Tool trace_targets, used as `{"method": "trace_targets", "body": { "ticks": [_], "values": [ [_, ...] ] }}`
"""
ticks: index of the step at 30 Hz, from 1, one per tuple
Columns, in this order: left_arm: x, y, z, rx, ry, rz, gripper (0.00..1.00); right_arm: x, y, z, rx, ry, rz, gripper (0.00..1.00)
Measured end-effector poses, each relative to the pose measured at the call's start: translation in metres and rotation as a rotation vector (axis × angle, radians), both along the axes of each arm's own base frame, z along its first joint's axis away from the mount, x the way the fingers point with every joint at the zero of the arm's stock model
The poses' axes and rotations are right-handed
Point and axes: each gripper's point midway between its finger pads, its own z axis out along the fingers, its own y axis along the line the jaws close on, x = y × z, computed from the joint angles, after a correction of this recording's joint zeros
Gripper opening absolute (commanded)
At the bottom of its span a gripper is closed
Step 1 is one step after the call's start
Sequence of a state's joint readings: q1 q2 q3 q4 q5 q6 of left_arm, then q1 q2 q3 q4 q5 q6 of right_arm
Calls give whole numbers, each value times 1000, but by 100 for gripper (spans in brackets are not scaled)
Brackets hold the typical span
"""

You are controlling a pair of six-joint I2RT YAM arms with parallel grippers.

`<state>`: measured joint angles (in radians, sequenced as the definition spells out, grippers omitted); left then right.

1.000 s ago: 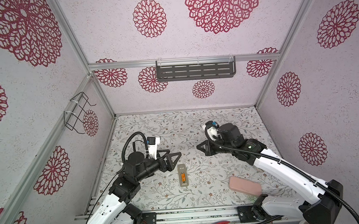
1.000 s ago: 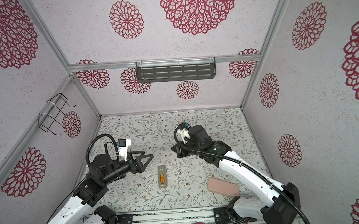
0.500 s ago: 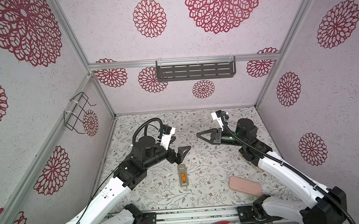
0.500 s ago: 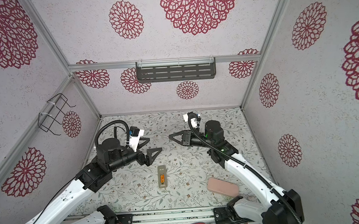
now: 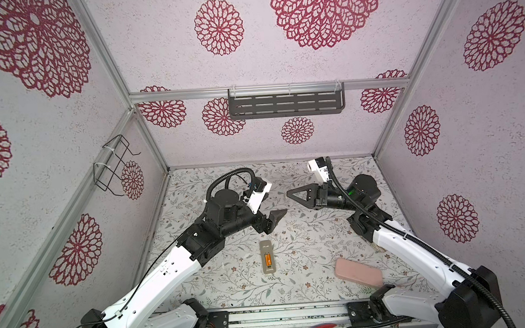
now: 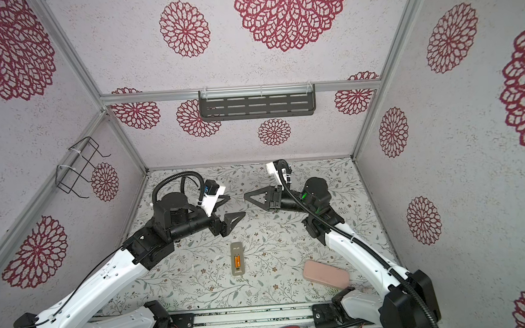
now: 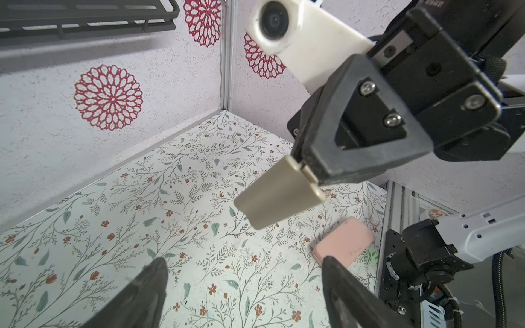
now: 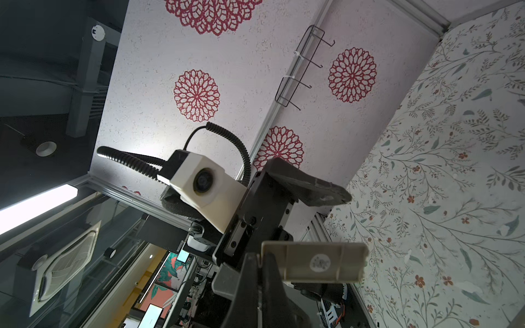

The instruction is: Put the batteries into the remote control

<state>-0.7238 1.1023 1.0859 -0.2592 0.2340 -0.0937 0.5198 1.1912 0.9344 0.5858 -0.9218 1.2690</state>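
Near the front middle of the floral worktop lies the remote control, back up, with the orange batteries sitting in its open compartment. Behind it, the left tool hangs with its jaws wide and nothing between them. It faces the right tool, which is clamped on one end of a beige cover plate. A pink pad lies at the front right, well apart from the remote.

white arm shells with black joints; black ribbed cables looping to white wrist-camera housings; left pincer and right pincer with black triangular fingers, silver screws; green light on the right wrist
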Motion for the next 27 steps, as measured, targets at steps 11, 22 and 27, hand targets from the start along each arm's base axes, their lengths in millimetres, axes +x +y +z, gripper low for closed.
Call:
{"method": "trace_targets", "body": {
  "ticks": [11,22,27],
  "values": [
    [1,1,-17,13,39,-4,87,6,1,-26,23,93,10,1],
    [-2,-9,-7,25,16,-68,83,3,3,-23,44,97,40,1],
    [-1,-15,-1,36,9,-98,78,-1,3,-17,64,96,59,2]
  ]
}}
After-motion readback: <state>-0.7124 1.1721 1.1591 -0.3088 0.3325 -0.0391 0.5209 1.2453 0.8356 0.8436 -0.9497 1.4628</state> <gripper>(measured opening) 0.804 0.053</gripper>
